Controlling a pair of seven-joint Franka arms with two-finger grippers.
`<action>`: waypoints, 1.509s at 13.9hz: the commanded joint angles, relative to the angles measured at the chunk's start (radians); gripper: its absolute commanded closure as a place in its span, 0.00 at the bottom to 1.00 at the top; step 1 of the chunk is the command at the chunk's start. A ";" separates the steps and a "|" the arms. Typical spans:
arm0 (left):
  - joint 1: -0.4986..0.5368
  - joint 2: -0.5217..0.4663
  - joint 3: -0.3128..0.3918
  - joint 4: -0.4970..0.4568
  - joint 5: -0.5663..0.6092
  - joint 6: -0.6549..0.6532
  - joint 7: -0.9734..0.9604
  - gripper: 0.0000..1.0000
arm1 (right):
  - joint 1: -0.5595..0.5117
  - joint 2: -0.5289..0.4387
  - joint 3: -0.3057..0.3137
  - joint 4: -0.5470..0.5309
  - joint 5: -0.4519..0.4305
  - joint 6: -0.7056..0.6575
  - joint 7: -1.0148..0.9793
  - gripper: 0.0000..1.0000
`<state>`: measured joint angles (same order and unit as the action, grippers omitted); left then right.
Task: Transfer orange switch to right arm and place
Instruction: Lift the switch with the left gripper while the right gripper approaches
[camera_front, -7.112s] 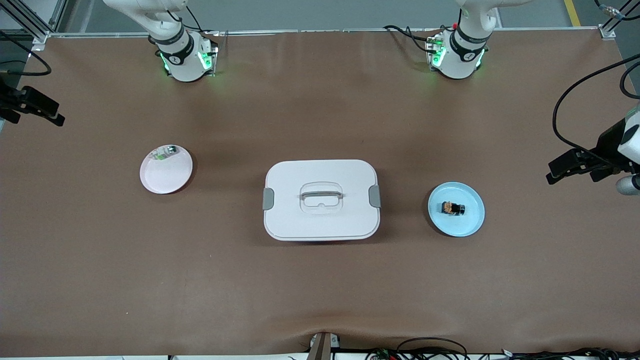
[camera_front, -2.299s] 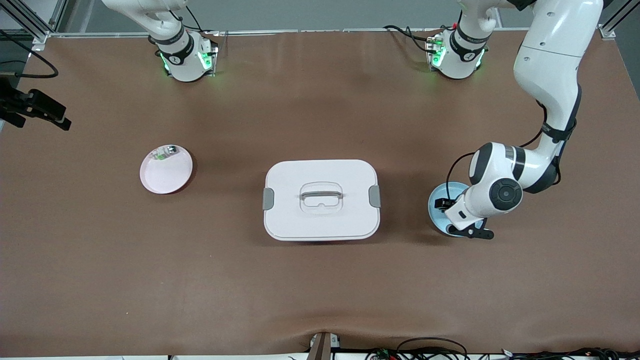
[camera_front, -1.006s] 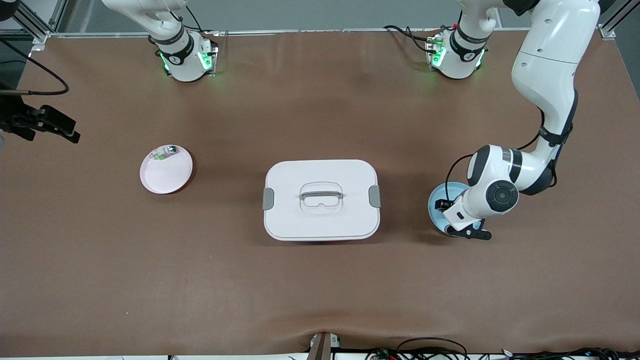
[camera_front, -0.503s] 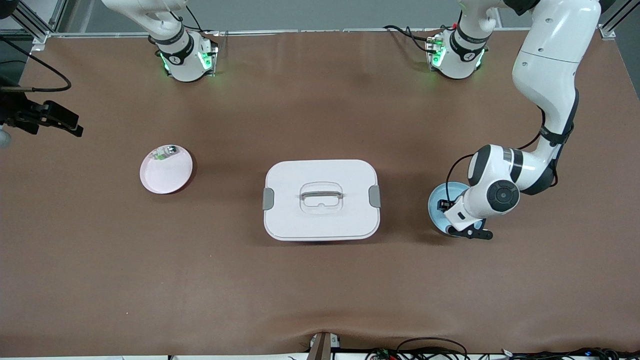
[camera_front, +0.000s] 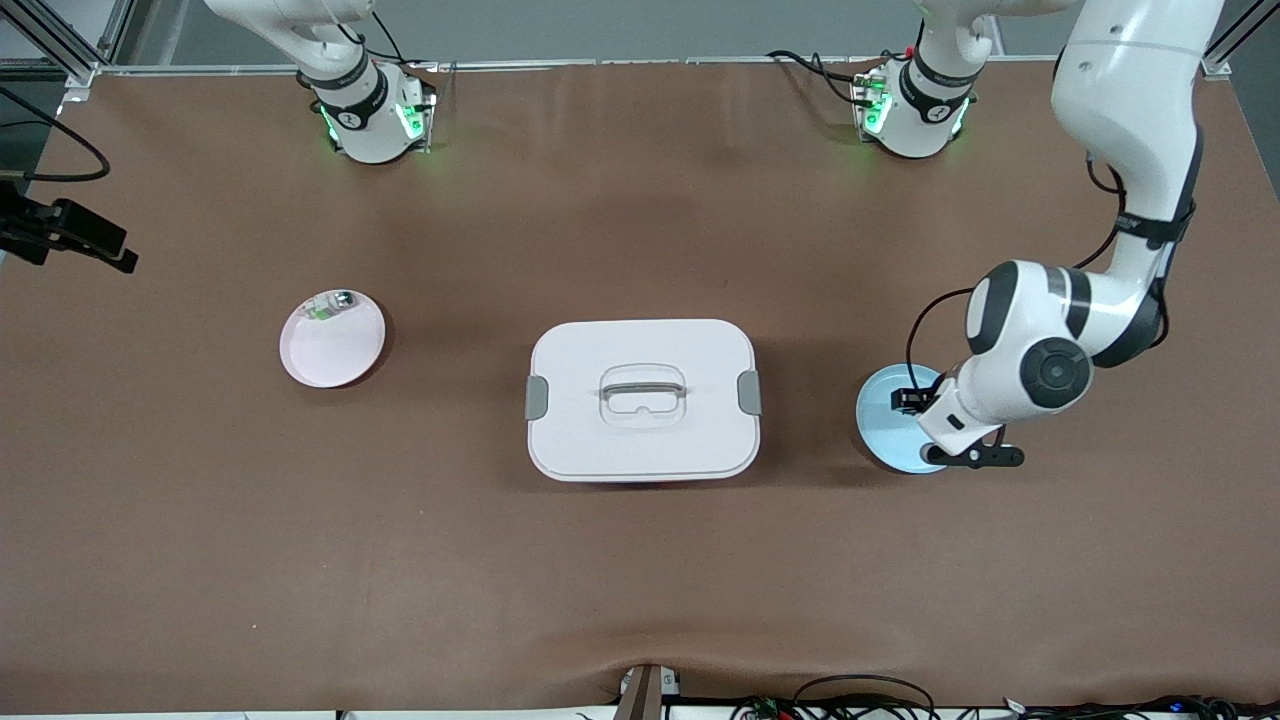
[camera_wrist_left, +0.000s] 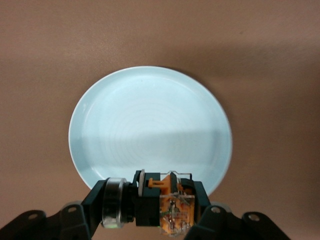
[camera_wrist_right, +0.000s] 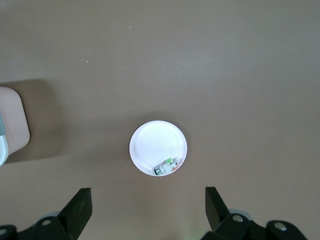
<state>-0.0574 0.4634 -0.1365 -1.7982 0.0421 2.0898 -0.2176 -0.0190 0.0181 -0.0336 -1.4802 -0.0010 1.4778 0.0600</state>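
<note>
The orange switch (camera_wrist_left: 167, 207), black with an orange-tan clear end, hangs just above the pale blue plate (camera_wrist_left: 150, 120), near the plate's rim. My left gripper (camera_wrist_left: 150, 210) is shut on it, one finger at each end. In the front view this gripper (camera_front: 912, 400) is over the blue plate (camera_front: 885, 430) at the left arm's end of the table, and only a dark bit of the switch shows there. My right gripper (camera_wrist_right: 149, 207) stands open with nothing in it, high over the table beside the pink plate (camera_wrist_right: 155, 140). In the front view it (camera_front: 105, 252) shows at the right arm's end.
A white lidded box (camera_front: 642, 398) with grey latches sits mid-table between the two plates. The pink plate (camera_front: 335, 352) holds a small whitish-green and silver part (camera_front: 330, 305). The rest of the table is bare brown mat.
My left gripper has shut on the orange switch and lifted it off the blue plate, shifting a little toward the left arm's end. The right gripper has drifted slightly.
</note>
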 joint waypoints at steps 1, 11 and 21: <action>-0.004 -0.034 -0.037 0.101 -0.057 -0.161 -0.118 0.72 | -0.009 -0.001 0.009 0.021 -0.008 0.035 -0.005 0.00; -0.002 -0.037 -0.280 0.427 -0.172 -0.286 -1.041 0.72 | -0.001 0.010 0.015 0.012 0.022 -0.017 -0.018 0.00; -0.013 -0.060 -0.472 0.465 -0.444 0.105 -1.592 0.72 | 0.221 -0.012 0.017 -0.137 0.349 0.249 0.299 0.00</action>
<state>-0.0660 0.4124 -0.5660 -1.3326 -0.3834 2.1198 -1.7134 0.1526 0.0285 -0.0088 -1.5888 0.2867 1.6708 0.2960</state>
